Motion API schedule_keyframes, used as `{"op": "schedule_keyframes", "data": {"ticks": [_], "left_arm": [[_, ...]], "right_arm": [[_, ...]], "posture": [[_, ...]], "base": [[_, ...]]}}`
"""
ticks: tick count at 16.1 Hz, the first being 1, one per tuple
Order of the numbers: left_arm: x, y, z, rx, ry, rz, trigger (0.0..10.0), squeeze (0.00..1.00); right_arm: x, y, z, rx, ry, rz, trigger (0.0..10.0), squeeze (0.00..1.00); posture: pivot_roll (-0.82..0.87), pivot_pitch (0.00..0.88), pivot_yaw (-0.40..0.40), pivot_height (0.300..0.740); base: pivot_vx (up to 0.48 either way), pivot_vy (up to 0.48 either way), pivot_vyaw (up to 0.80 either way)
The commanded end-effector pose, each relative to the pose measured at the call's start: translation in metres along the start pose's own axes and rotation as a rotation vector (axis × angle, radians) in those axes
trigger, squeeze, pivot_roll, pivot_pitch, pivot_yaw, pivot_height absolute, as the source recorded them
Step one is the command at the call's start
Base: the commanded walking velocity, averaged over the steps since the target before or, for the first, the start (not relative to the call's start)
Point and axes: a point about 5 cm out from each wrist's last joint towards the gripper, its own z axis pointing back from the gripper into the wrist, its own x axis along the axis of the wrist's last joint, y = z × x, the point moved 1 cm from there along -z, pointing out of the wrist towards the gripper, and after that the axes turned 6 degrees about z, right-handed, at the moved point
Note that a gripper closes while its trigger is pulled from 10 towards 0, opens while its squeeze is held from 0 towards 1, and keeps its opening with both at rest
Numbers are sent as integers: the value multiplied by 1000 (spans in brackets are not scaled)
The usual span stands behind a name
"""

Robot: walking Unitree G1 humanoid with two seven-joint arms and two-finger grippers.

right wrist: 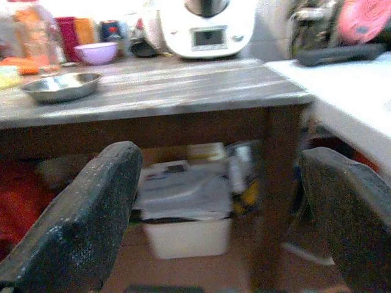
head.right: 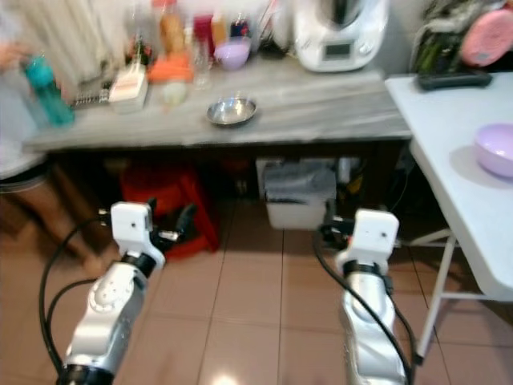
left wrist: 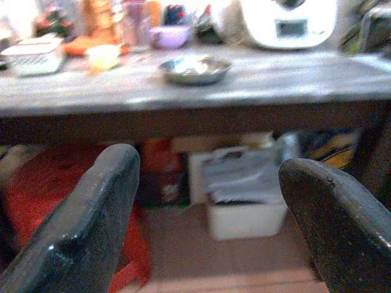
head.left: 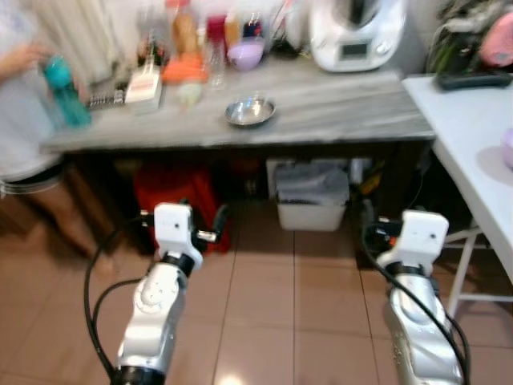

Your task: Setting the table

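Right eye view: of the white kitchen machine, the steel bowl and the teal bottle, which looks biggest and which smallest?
1. White kitchen machine, plainly the largest.
2. and 3. Steel bowl and teal bottle: the bowl is wider, the bottle taller, the picture is blurred, so I would not rank them.

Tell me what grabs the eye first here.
A steel bowl sits alone mid-counter, with a white appliance behind it at the wall. A person holding a teal bottle stands at the counter's left end. Both grippers, left and right, are held open in front of the counter.
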Motion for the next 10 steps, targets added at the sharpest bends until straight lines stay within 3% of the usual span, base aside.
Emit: {"op": "schedule_keyframes", "data": {"ticks": [1, 10], "left_arm": [[3, 1, -1, 1, -11, -1, 10000, 0], [4, -1, -3, -18, -13, -1, 10000, 0]], "right_arm": [[2, -1, -1, 3, -10, 10, 10000, 0], [3, 0, -2, 1, -17, 7, 10000, 0]], "posture": [[-27, 0, 120, 740], [-27, 0, 126, 740]], "base": [[0, -341, 0], [0, -379, 0]]}}
